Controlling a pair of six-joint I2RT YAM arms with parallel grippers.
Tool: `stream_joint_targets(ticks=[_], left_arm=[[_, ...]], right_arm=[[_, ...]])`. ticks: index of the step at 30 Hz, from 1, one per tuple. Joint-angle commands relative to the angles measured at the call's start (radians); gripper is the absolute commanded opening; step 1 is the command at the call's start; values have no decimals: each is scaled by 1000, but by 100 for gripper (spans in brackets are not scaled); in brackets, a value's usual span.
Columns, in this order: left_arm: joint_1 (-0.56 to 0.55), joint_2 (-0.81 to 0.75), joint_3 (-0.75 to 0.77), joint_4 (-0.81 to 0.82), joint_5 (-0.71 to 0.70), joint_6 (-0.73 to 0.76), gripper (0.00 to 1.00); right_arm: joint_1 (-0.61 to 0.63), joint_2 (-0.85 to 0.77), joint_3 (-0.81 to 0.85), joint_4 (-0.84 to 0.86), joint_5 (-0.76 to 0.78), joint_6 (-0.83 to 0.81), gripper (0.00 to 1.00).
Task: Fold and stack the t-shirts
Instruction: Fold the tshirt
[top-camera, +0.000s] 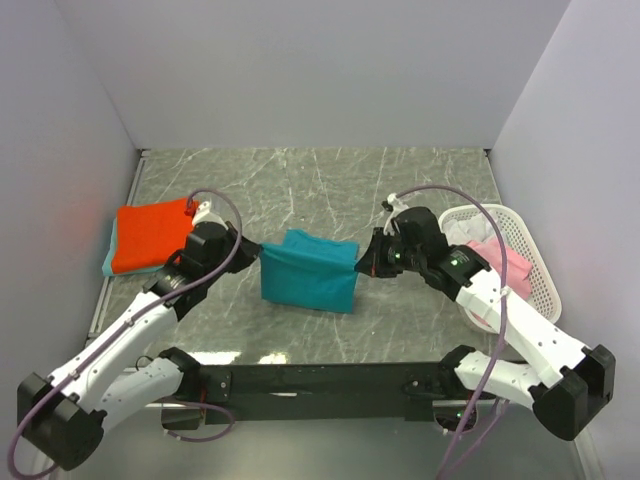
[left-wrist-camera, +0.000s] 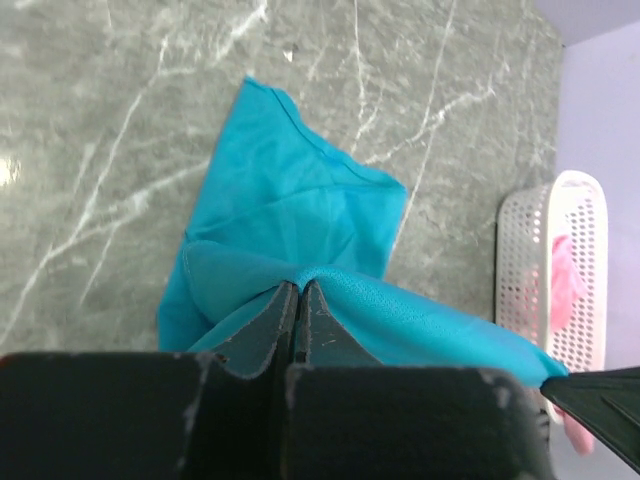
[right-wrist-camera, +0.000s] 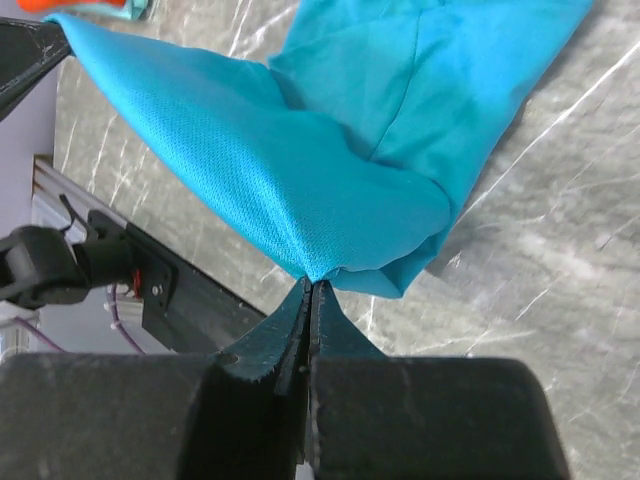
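Note:
A teal-blue t-shirt (top-camera: 308, 272) hangs stretched between both grippers above the middle of the table, its lower part resting on the marble. My left gripper (top-camera: 256, 252) is shut on its left corner (left-wrist-camera: 300, 282). My right gripper (top-camera: 362, 265) is shut on its right corner (right-wrist-camera: 315, 275). A folded orange-red t-shirt (top-camera: 150, 233) lies at the far left on top of a light teal one (top-camera: 108, 262). Pink (top-camera: 508, 265) and white (top-camera: 463, 230) t-shirts sit in the basket at the right.
The white mesh basket (top-camera: 540, 262) stands at the table's right edge, also showing in the left wrist view as the basket (left-wrist-camera: 530, 270). White walls close the table on three sides. A black rail (top-camera: 320, 378) runs along the near edge between the arm bases.

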Motion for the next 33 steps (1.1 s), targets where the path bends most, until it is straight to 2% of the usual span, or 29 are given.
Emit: stream_joint_targets(ticks=[1,9,23,28,33], left_arm=[[4,60,78,49,-88,55,1],[45,200,136,111,-33,101,1],[108,461,221,260,72,180,1],[128,576,276,248,67,183,1],[139,695,328,263,124,190,1]], right_arm=[[-35,28,51,26,-24,-40,0],[-96,114,58,76,-96,-43,0],[-200,297,104,139,-118,-35,0],[-222,381,121,194,-130,-55,0],[-257,450,144,205,-97,-54,0]])
